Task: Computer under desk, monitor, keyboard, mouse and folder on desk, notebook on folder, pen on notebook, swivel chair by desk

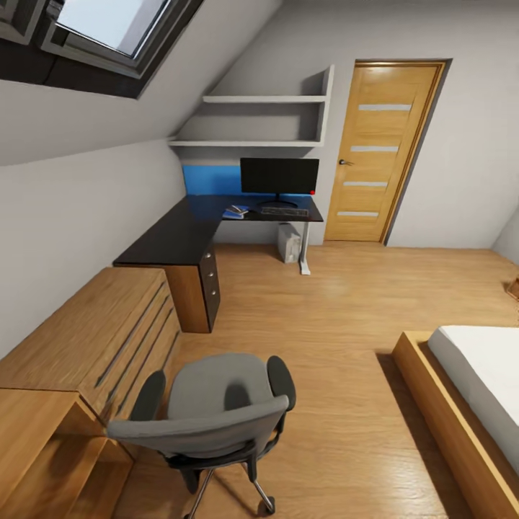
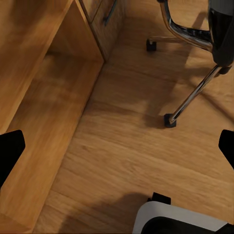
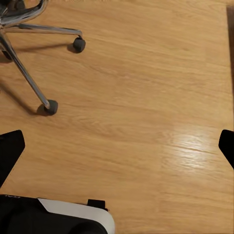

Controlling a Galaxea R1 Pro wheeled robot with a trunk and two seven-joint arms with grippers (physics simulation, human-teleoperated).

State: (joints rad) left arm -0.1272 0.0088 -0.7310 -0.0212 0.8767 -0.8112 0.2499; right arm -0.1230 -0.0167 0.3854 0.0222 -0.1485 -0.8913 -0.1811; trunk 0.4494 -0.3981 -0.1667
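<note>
The swivel chair stands on the floor close in front of me, its grey seat bare and its back towards me. Across the room is the L-shaped black desk. On its far wing stands the monitor, and the keyboard lies in front of it. Left of the keyboard lies the blue folder with a small grey notebook on it. The computer sits under the desk. Mouse and pen are too small to make out. My left gripper hangs open over the floor by the chair's chrome leg. My right gripper is open too, near a caster.
A light wooden dresser runs along the left wall between me and the desk. A bed with a wooden frame is at the right. A wooden door is right of the desk. My white base shows low in both wrist views.
</note>
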